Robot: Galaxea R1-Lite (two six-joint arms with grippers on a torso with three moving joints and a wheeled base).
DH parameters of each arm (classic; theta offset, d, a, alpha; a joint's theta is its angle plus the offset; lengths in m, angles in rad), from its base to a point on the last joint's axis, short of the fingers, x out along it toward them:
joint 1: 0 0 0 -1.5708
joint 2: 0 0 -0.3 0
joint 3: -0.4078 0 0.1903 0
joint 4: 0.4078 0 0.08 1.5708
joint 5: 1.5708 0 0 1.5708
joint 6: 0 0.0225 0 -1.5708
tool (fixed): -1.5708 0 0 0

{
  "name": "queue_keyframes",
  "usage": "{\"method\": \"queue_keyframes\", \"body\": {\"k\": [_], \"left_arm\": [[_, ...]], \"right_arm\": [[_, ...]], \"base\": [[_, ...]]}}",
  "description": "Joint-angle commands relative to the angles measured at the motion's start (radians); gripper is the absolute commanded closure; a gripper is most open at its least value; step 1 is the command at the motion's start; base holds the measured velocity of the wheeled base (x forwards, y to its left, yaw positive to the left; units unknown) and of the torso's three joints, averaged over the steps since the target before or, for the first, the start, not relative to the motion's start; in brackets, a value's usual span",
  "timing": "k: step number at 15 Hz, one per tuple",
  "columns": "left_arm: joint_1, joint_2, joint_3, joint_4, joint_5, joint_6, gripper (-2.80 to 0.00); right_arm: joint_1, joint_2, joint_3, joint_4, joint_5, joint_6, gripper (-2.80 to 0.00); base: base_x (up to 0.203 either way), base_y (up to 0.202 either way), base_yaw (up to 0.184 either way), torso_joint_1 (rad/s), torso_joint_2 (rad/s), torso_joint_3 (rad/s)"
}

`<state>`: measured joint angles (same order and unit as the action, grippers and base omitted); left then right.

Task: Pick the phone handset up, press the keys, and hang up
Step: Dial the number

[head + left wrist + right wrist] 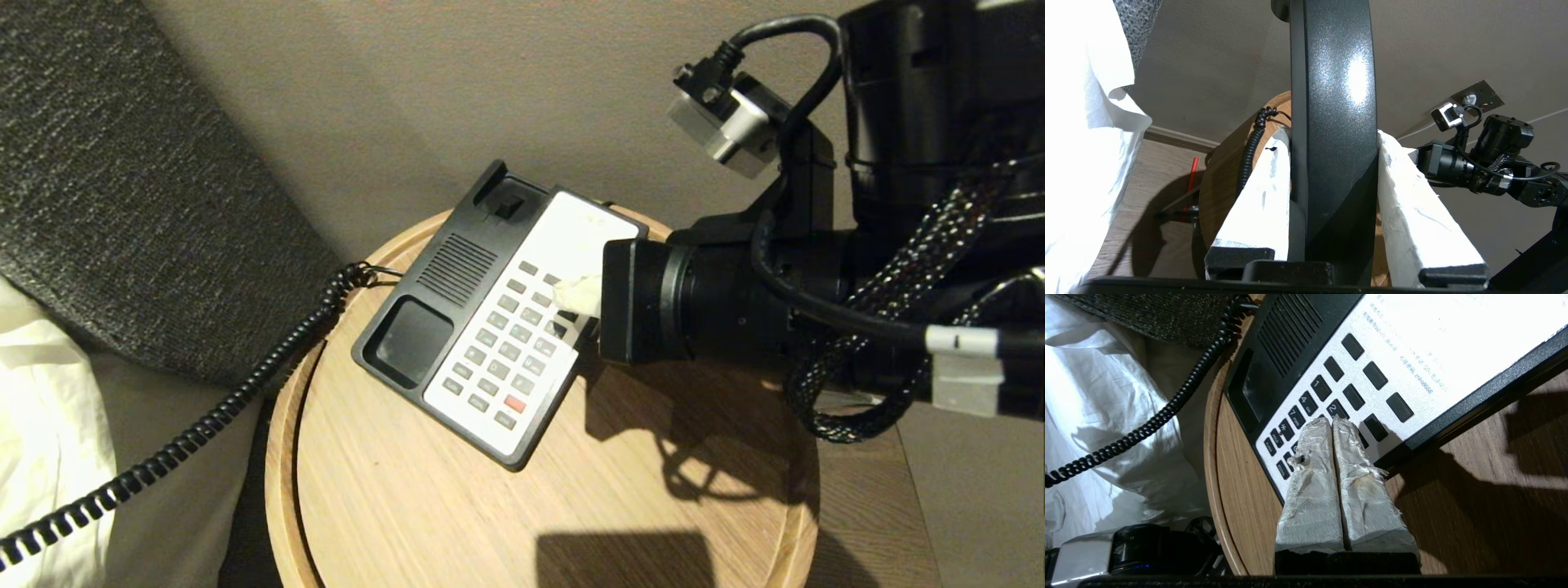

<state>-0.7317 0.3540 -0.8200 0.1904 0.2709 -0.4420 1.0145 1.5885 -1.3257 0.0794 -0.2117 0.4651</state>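
Key-pressing is the step in hand. Right gripper (1333, 422) has its two wrapped fingers (1312, 473) pressed flat together, nothing between them, tips down on the keypad (510, 347) of the phone base (498, 322), near the 2 key; whether a key is actually depressed I cannot tell. Empty cradle (412, 339) lies beyond the tips, past the keys, on the base's far side from this arm.

Handset (1333, 122) is off the base, pinched across its middle by the left gripper (1333, 141), one pad against each flank. Its coiled cord (204, 425) runs off the round table (571, 506) toward the bedding (41, 425).

Next, as I judge it, the joined tips need a short straight push on one key, then a lift clear before moving over to another; a slanted push risks catching two keys or nudging the base. Hanging up is not yet done: the left arm must bring the handset back over the cradle.
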Motion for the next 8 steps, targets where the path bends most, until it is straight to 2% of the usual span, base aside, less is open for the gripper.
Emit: {"method": "queue_keyframes", "body": {"k": [1, 8], "left_arm": [[0.000, -0.002, 0.009, 0.001, 0.002, -0.003, 0.00], [-0.001, -0.010, 0.033, 0.001, 0.002, -0.001, 0.00]], "right_arm": [[0.001, -0.002, 0.005, 0.003, 0.004, 0.002, 0.00], [-0.001, -0.001, 0.053, 0.002, 0.002, 0.000, 0.00]], "base": [[0.000, 0.000, 0.000, 0.000, 0.00, 0.000], [0.000, 0.000, 0.000, 0.000, 0.00, 0.000]]}}
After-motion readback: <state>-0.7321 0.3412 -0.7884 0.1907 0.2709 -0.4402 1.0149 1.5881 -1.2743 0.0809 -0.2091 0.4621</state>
